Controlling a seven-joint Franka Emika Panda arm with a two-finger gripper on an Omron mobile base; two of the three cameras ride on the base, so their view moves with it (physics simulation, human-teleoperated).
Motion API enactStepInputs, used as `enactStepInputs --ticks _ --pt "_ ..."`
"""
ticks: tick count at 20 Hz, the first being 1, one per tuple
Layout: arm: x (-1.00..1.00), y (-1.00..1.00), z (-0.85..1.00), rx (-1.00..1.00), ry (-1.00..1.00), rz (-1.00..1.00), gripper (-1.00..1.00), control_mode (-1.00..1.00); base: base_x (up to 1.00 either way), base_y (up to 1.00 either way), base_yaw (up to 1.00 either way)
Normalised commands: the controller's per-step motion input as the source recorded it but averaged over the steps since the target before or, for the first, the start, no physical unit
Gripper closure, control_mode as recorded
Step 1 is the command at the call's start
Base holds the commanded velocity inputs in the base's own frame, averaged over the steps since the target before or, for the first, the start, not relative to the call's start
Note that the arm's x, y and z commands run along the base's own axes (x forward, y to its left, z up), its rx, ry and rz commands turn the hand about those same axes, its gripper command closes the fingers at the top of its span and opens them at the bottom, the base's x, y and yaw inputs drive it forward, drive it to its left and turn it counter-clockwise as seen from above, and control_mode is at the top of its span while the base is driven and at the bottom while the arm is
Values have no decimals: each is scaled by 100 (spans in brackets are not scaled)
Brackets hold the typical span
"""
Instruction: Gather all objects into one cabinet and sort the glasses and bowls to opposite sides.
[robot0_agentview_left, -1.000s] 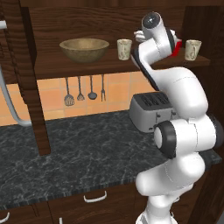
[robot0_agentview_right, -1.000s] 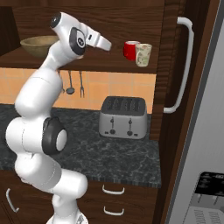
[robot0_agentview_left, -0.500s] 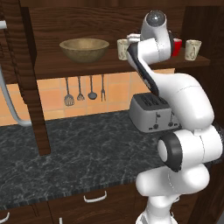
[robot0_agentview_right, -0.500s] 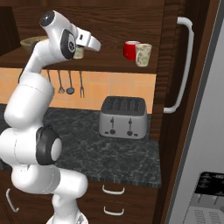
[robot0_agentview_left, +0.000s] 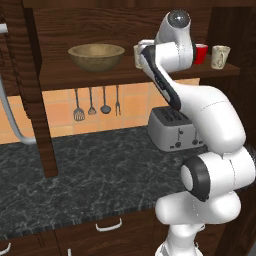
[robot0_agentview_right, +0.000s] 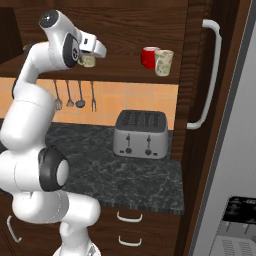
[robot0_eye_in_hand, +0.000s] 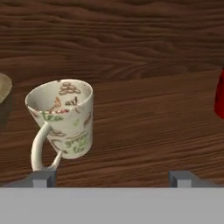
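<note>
Everything already sits on the cabinet shelf: wooden bowl upper left, red cup and speckled cup upper right. Jaws of the gripper gape wide, empty (sorting remains), facing the printed mug at left centre.

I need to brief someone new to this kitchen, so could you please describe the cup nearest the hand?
Start at the dark wooden shelf above the toaster. The cream cup stands there between the wooden bowl and the red cup, before the open hand. It has coloured lettering and a handle.
</note>
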Motion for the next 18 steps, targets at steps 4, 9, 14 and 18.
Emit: enactStepInputs --ticks 4,9,14,18 --pt "0 58 0 0 0 0 -100 -100 0 0 0" --pt "3 51 0 0 0 0 -100 -100 0 0 0" --pt "17 25 0 0 2 0 -100 -100 0 0 0" --pt "29 0 0 0 1 0 -100 -100 0 0 0"
